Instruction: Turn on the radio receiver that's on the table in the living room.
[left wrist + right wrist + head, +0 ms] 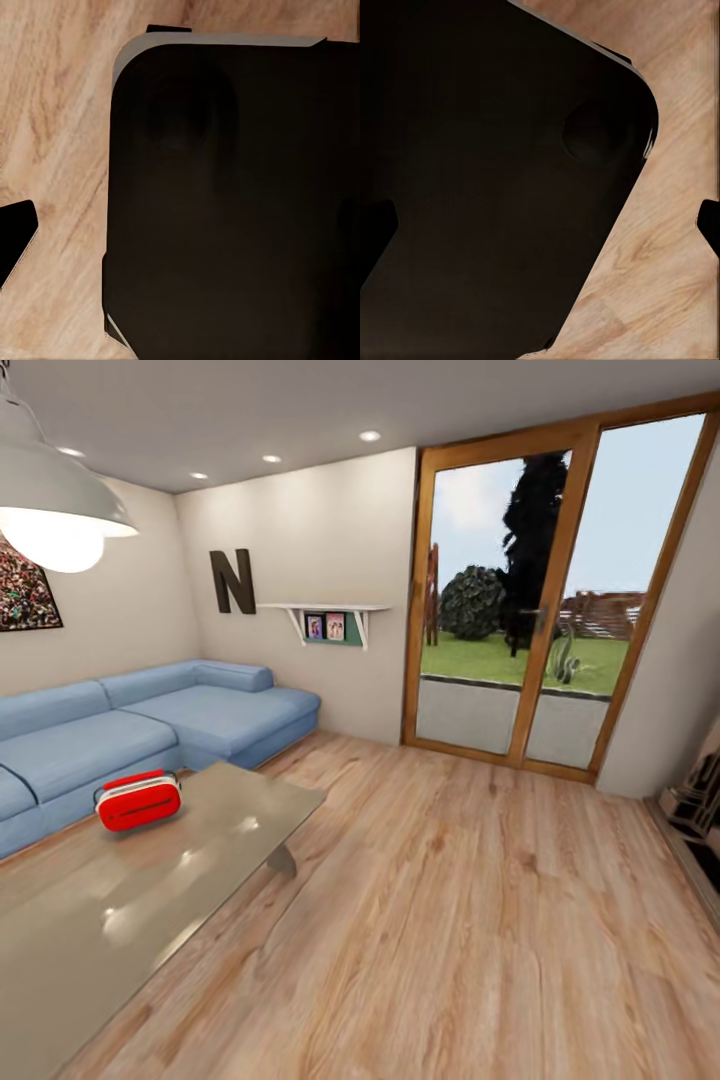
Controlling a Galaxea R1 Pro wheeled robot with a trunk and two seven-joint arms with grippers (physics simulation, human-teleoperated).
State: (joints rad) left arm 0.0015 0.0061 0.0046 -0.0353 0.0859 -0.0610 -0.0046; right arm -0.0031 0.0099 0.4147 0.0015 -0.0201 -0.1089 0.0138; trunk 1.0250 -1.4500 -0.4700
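head: living room seen from above the table [200, 880], faced toward the glass doors [555, 600] | wrists: aimed down, close over a black panel [232, 210] | shared: plank floor [480, 920]

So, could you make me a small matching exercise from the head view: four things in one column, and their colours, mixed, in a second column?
Things:
1. radio receiver
2. sofa
3. table
4. letter N on the wall

Colours:
a. blue
b. dark brown
c. red
d. glossy grey

Pairs: 1-c, 2-a, 3-d, 4-b
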